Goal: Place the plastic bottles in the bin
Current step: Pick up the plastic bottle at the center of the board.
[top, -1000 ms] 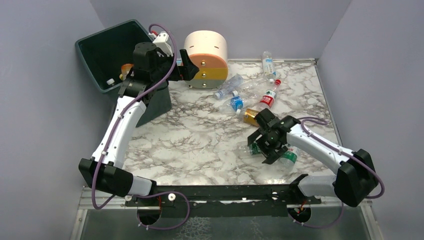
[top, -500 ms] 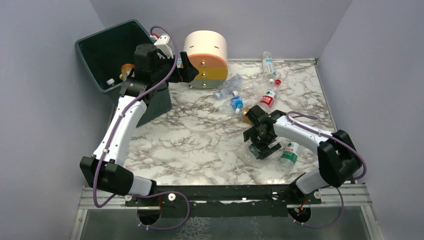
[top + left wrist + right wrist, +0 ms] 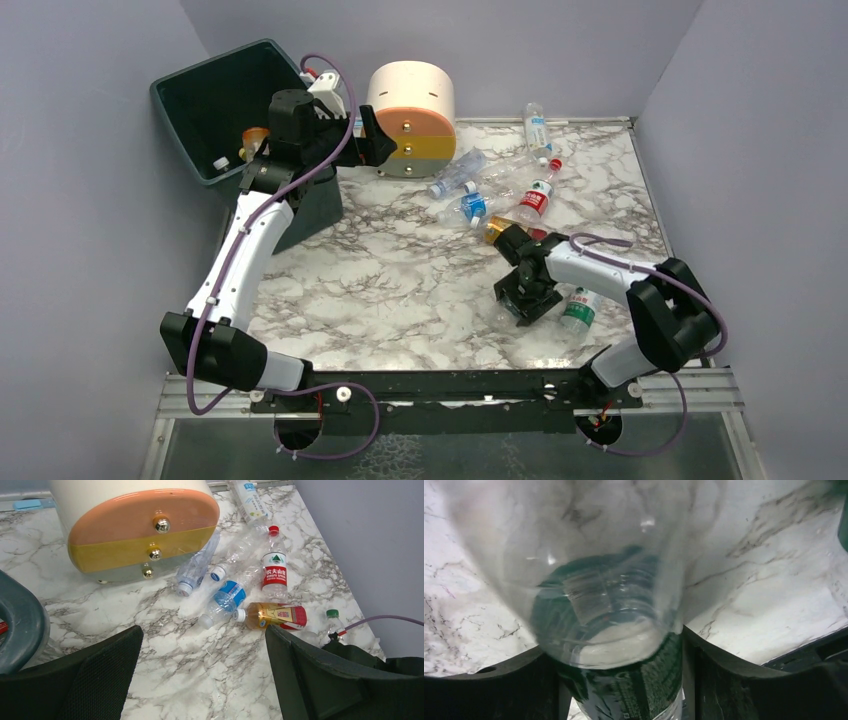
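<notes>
The dark green bin (image 3: 170,108) stands at the back left, and its rim (image 3: 20,625) shows in the left wrist view. My left gripper (image 3: 375,135) (image 3: 202,630) hangs open and empty beside it. Several plastic bottles lie right of centre: a red-label one (image 3: 540,193) (image 3: 274,570), an orange one (image 3: 500,231) (image 3: 272,616), a blue-label one (image 3: 470,205) (image 3: 227,594) and a green-capped one (image 3: 580,308) (image 3: 334,622). My right gripper (image 3: 527,297) (image 3: 621,680) is down on the table, its fingers against both sides of a clear bottle with a green label (image 3: 624,630).
A round cream, orange and yellow drawer unit (image 3: 412,115) (image 3: 140,530) stands right of the bin. Another clear bottle (image 3: 537,128) (image 3: 248,495) lies at the back edge. An orange bottle (image 3: 254,134) shows inside the bin. Purple walls close in the table.
My right gripper has shifted a little over the green-label bottle and its jaws have narrowed onto it. The left arm has not moved.
</notes>
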Robot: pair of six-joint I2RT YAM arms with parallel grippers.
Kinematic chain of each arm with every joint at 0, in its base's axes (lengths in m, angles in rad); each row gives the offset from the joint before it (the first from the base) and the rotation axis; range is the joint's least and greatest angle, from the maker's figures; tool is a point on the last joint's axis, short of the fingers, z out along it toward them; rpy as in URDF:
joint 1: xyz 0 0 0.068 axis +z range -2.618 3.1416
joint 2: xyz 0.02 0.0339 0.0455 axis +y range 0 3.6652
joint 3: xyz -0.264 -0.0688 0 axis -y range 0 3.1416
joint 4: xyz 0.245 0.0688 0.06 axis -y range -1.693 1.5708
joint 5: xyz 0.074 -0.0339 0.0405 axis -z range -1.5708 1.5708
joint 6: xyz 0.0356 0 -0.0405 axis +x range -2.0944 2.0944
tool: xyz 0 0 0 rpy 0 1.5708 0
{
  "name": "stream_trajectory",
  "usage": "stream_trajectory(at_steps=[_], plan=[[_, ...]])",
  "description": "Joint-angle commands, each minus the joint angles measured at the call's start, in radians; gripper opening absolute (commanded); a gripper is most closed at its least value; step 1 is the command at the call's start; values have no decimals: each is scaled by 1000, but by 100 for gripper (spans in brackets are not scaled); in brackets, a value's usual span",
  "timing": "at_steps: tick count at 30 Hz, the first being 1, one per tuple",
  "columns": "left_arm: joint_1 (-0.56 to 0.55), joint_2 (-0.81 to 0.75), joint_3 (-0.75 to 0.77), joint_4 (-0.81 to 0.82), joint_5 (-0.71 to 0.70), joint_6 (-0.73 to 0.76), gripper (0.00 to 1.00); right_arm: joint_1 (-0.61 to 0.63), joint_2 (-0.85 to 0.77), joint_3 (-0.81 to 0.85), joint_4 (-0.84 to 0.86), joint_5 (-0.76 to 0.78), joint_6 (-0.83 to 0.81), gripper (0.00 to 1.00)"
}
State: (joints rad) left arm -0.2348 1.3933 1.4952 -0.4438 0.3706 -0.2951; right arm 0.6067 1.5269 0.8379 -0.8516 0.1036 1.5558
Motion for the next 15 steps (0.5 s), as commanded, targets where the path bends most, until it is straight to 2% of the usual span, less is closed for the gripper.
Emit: stream_trajectory(at_steps=[1, 3, 4, 15], plan=[[5, -18, -12, 16, 14, 5, 99, -1, -65, -49, 46, 34, -29, 59], [5, -19, -11, 16, 13, -2, 99, 0, -75, -52, 46, 32, -62, 29], [5, -20, -12, 16, 15, -7, 99, 3, -77, -46, 37, 37, -78, 24], [3, -25, 11, -18, 22, -16, 99, 65, -220, 2, -39, 109, -199, 24]])
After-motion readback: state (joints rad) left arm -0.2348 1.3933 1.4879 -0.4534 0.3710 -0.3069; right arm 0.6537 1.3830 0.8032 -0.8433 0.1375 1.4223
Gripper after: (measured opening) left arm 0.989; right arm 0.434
